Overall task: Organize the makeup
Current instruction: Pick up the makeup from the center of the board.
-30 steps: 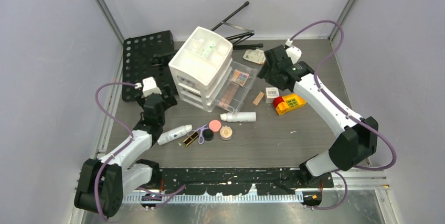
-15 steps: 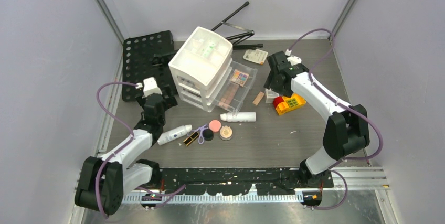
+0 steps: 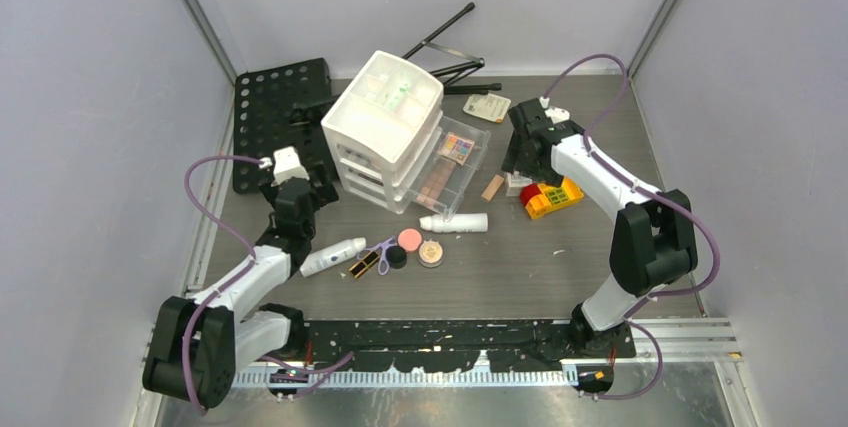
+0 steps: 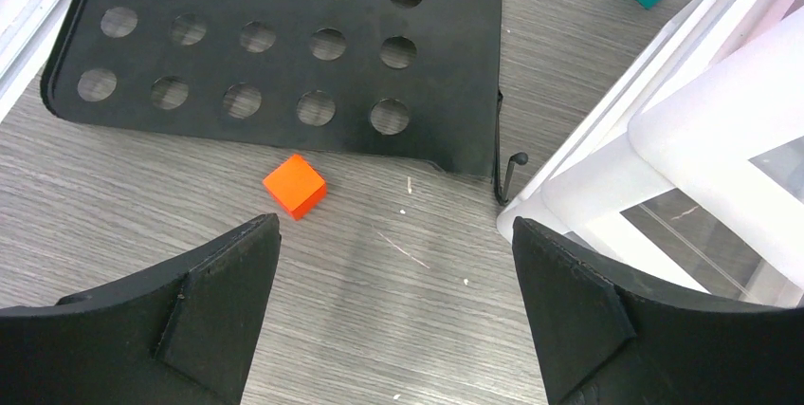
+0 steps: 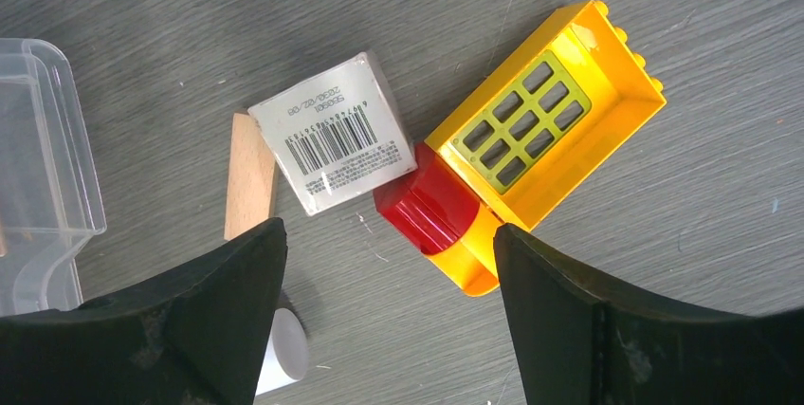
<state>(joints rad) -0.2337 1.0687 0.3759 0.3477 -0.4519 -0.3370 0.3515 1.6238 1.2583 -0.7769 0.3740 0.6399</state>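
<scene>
makeup (image 3: 405,245) is mostly lying loose on the table (image 3: 520,267) just before the drawers (image 3: 385,122), only two palettes (image 3: 459,149) sitting in the pulled-out one, while the left gripper (image 4: 393,263) and right gripper (image 5: 389,244) are hovering spread and empty, the right over a box (image 5: 332,135).

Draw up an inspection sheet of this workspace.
Surface: grey wood-grain table, small specks.
Job's things: white bottles, compacts and lipstick lie loose before the drawer organizer; one clear drawer open.
Clutter: red-and-yellow block, barcoded box, wooden block, orange cube, perforated plate.
Grippers: left gripper open, empty; right gripper open above the barcoded box.
Cables: purple cable loops off each arm.
Surroundings: plain grey walls.
</scene>
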